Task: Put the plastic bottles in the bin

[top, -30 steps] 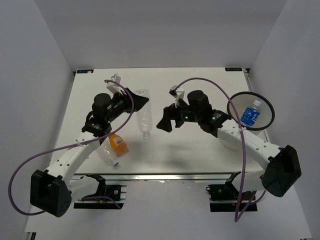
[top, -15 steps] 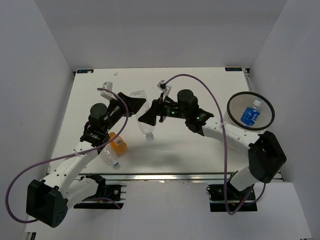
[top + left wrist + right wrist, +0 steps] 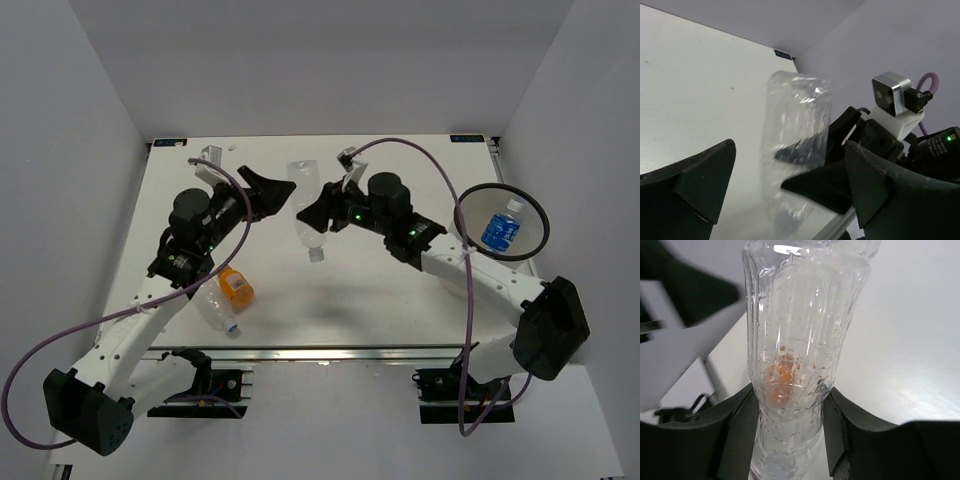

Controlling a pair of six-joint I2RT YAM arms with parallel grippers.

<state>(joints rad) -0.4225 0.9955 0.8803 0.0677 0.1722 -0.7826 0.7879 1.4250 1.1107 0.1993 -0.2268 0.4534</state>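
One crinkled bottle (image 3: 308,215) clamped in the right hand (image 3: 310,205).
Long axis crosses the fingers (image 3: 735,430), cap (image 3: 316,254) on their near side; left hand (image 3: 280,197) spread apart alongside.

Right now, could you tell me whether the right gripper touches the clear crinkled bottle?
Touching. The right wrist view shows the right gripper closed, fingers pressed against both sides of the clear crinkled bottle.

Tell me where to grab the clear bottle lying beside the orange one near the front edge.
Probably grip the clear bottle across its mid-body, from straight above. It lies on its side, white cap toward the near edge, so its round flanks are open to the jaws. Keep toward the cap half: the orange bottle sits close beside its far half.
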